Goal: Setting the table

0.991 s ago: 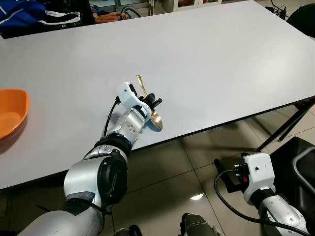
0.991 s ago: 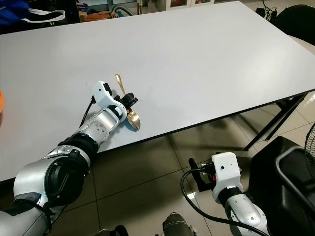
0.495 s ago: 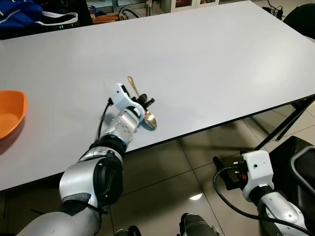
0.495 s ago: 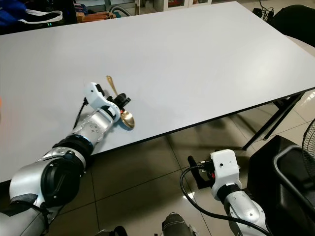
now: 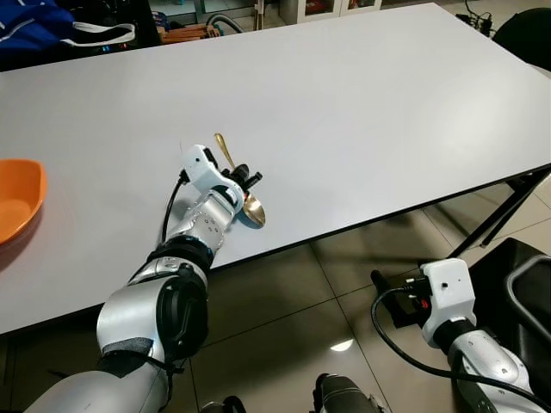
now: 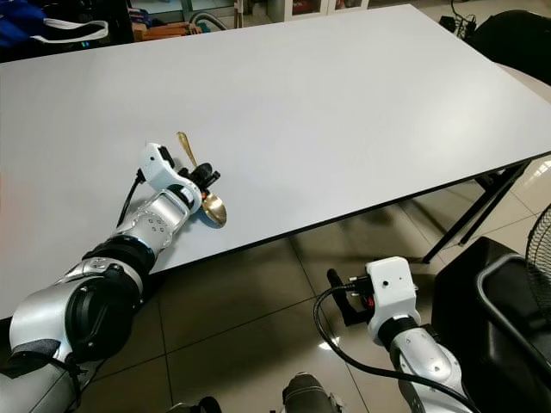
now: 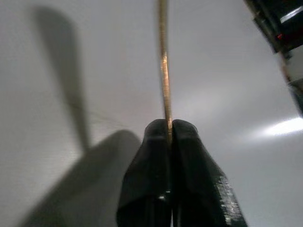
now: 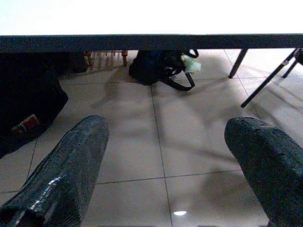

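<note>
Near the front edge of the tabletop [image 5: 370, 103], toward the robot's left, the left claw [image 5: 244, 177] is clamped on a gold spoon [image 5: 238, 180]. The left wrist view shows the two black fingers [image 7: 189, 156] pressed together with the thin handle pinched edge-on between them, running straight out ahead of the claw over the white surface.

In the head views the spoon's long axis runs from the handle tip, pointing away from the robot toward the far side, down to the bowl, which sits nearest the robot, close by the edge. The grip falls partway along the stem, nearer the bowl than the tip. Whether the bowl rests on the surface or hangs just above it I cannot tell, though its shadow lies close under it.

An orange bowl [image 5: 17, 202] sits well apart, further to the robot's left. That bearing seems the one that counts: if the spoon belongs beside the bowl, the carry goes leftward along the front edge, and the handle would stay pointing across the tabletop unless the wrist turns.

The right claw [image 8: 161, 170] hangs idle below the tabletop, fingers spread wide over the tiled floor [image 8: 156, 127], empty and the farther of the two from the spoon.
</note>
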### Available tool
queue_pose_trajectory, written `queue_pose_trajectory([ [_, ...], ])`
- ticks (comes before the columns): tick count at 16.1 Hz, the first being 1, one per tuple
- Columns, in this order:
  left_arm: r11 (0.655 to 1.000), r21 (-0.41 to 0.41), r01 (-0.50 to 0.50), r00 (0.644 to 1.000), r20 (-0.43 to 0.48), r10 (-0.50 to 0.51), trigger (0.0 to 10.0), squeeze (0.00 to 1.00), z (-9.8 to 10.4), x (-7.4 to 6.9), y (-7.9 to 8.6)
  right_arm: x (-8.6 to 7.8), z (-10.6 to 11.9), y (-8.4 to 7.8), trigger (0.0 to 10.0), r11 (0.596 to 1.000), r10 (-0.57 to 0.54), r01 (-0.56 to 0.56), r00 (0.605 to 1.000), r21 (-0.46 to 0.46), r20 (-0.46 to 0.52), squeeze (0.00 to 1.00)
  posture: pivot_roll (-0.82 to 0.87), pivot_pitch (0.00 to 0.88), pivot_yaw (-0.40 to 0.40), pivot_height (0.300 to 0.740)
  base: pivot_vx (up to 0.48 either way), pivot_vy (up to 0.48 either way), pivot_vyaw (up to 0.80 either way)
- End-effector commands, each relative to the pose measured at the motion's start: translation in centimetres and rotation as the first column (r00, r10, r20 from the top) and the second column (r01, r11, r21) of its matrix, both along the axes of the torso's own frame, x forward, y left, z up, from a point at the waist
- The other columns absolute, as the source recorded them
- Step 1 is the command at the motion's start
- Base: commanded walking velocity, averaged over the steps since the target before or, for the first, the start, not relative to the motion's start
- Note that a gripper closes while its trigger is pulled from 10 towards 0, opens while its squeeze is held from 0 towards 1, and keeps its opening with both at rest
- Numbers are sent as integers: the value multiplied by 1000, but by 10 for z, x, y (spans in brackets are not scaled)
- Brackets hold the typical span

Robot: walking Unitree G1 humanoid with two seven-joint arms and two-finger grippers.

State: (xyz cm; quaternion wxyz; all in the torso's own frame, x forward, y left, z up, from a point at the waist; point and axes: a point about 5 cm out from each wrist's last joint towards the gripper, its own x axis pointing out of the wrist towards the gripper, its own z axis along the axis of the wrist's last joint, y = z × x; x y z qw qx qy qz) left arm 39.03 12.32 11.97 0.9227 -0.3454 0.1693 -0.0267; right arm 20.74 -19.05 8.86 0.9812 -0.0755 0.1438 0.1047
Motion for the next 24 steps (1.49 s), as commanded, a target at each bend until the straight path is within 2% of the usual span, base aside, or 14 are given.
queue_pose_trajectory([
  [1, 998, 56, 9, 985, -171, 1, 10000, 1000, -40, -20, 5, -1, -3, -2, 10000, 1000, -4, 4, 1000, -2, -22, 0, -409, 143, 38, 740, 0, 0, 0],
  [11, 990, 114, 86, 982, -178, -65, 10000, 1000, -36, -18, 3, 2, -1, -2, 10000, 1000, 1, -1, 1000, -5, -16, 0, -411, 143, 31, 740, 0, 0, 0],
  [15, 993, 87, 78, 990, -123, -67, 10000, 1000, -26, -13, 5, 2, 0, -2, 10000, 1000, 5, -5, 1000, -8, -16, 0, -413, 141, 29, 740, 0, 0, 0],
  [18, 994, 74, 76, 987, -147, -64, 10000, 1000, -33, -17, 4, 1, -1, -3, 10000, 1000, 11, -11, 1000, -13, -26, 0, -413, 141, 24, 740, 0, 0, 0],
  [24, 990, 98, 106, 984, -152, -90, 10000, 1000, -32, -16, 2, 0, -4, -5, 10000, 1000, 15, -16, 999, -19, -38, 0, -412, 135, 19, 740, 0, 0, 0],
])
